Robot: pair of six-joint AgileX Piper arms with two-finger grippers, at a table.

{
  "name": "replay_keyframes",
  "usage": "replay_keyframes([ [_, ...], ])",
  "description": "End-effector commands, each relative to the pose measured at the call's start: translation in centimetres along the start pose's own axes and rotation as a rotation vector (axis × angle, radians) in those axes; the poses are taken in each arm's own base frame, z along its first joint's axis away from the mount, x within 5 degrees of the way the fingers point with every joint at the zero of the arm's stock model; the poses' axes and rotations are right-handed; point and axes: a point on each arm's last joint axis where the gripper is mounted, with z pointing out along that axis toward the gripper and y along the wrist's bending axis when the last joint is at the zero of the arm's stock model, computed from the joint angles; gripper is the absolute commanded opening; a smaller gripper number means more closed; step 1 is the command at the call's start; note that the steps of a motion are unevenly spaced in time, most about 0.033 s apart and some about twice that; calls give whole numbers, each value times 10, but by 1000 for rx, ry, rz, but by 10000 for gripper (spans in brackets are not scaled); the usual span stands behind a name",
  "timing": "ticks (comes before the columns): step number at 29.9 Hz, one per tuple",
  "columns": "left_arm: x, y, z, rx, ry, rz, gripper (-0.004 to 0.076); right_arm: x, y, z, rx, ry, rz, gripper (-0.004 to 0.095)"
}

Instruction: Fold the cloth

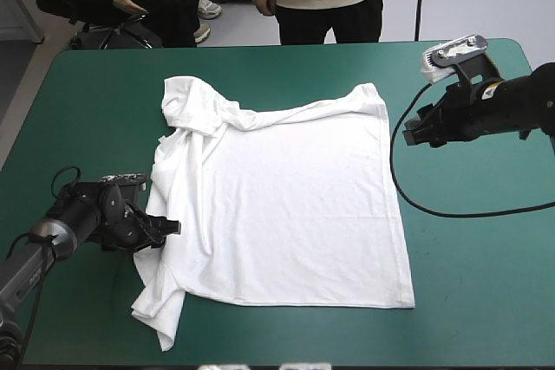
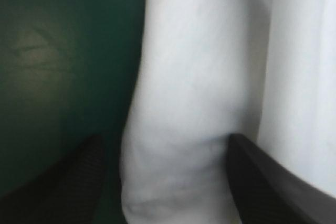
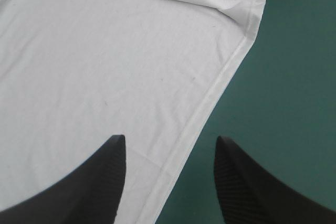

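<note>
The shirt (image 1: pixel 295 205) was laid about the middle of the table (image 1: pixel 486 301), its body spread mostly flat. Its left side was not. The edge there was rolled and bunched, a sleeve (image 1: pixel 186 101) was doubled over at the far left corner, and a tail of cloth trailed toward the near edge.

The left gripper (image 1: pixel 165 227) was set low against that bunched left edge. In its wrist view the fingers (image 2: pixel 268 177) were seen wide apart, with a roll of white cloth between them and bare cover (image 2: pixel 63 51) beside it. Nothing was pinched yet. This placement was judged to be for taking the rolled edge, so that it could be drawn out flat before any fold was made.

The right gripper (image 1: pixel 414 130) was held high above the table, off the shirt's right edge toward the far right corner. Its fingers were likewise spread wide, with the hem (image 3: pixel 210 103) in view well below them. The cloth was not touched. It was judged to be waiting there, with no part in the pull from the left.
</note>
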Motion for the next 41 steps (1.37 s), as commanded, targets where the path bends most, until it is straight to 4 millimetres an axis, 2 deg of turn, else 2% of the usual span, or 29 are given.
replay_keyframes([
  [1,-6,-9,5,91,-9,2,461,-2,6,-18,-4,-59,-16,482],
  [3,-5,-12,6,120,6,20,349,-2,5,-18,-1,-58,-17,482],
  [7,-6,-10,5,100,-13,47,-20,-3,6,-18,-2,-69,-15,482],
  [10,-8,0,5,7,-21,100,-14,-3,6,-18,-4,-69,-15,482],
  [15,-14,45,-7,-245,14,78,-17,-4,7,-18,-17,-79,-10,482],
  [22,-38,99,-31,-349,-122,-81,-17,-6,10,-17,-57,-103,-20,482],
  [32,-102,192,-66,-482,-321,-293,-17,-8,12,-17,-75,-117,-34,482],
  [38,-120,256,-64,-632,-264,-317,-17,-8,11,-17,-69,-121,-43,482],
  [41,-127,281,-55,-621,-244,-379,-17,-8,11,-17,-66,-127,-42,482],
])
